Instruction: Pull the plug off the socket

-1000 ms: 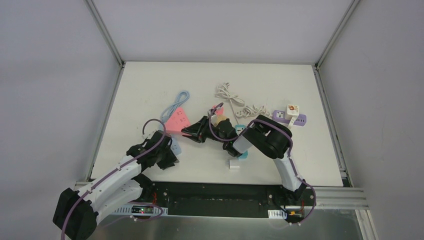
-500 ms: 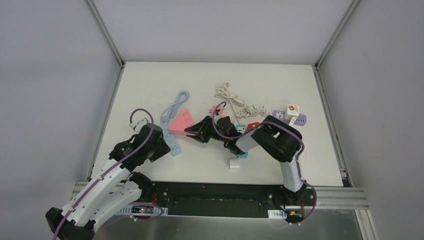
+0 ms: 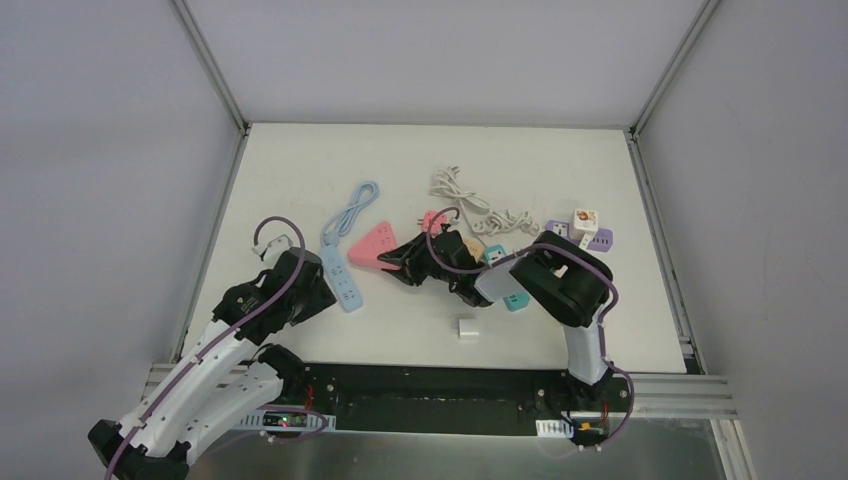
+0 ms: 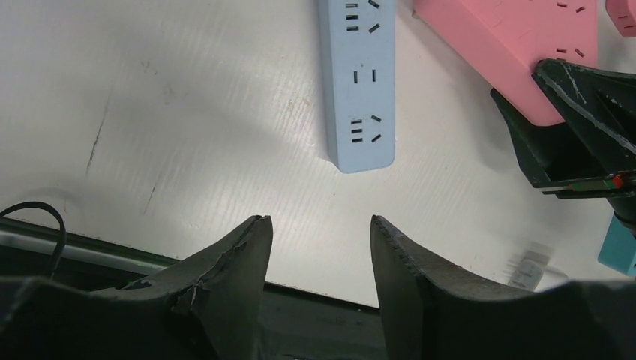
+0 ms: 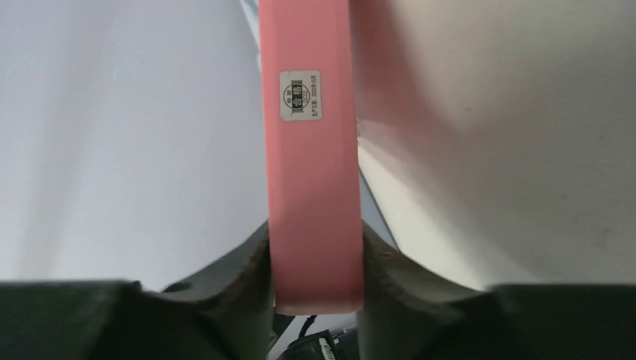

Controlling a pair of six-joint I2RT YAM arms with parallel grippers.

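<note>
The white desk (image 3: 300,170) carries a pink triangular socket (image 3: 375,243) near its middle. The right end effector (image 3: 393,260) is easing open around the socket's near edge. Just to its left lies a pale blue power strip (image 3: 340,275). The left end effector (image 4: 319,225) hangs over the desk just short of the strip's near end, fingers parted, holding nothing.

The pink triangular plastic socket block (image 3: 370,242) is lying with one corner inside the right pincer (image 3: 388,261), its stickered edge facing the wrist.
</note>
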